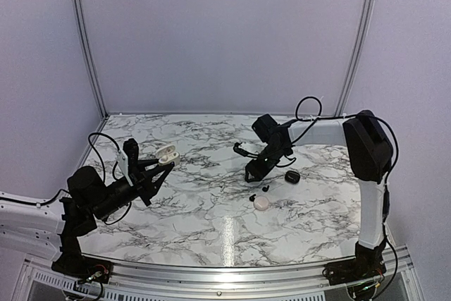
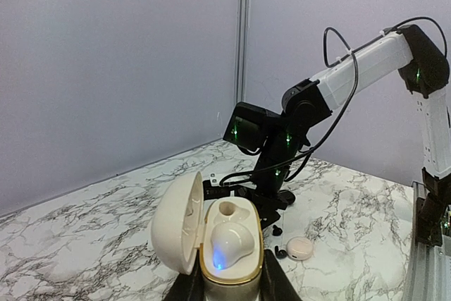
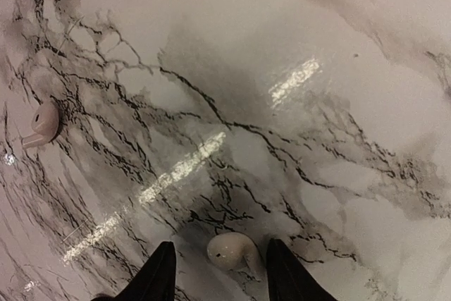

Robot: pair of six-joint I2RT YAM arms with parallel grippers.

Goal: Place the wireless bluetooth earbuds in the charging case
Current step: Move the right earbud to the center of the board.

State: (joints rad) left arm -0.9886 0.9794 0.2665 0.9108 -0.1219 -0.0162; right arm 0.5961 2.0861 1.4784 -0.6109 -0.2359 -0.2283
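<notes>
Earbud, white, lies right of the worktop's centre between the spread right jaws; left jaws pinch the open charging case. An off-centre squeeze could flick it away.

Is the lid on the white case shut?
No, the white case has its lid swung open to the side, with one white earbud sitting inside.

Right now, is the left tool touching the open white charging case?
Touching. In the left wrist view, the fingers of the left tool press against both sides of the white charging case, with no gap.
</notes>
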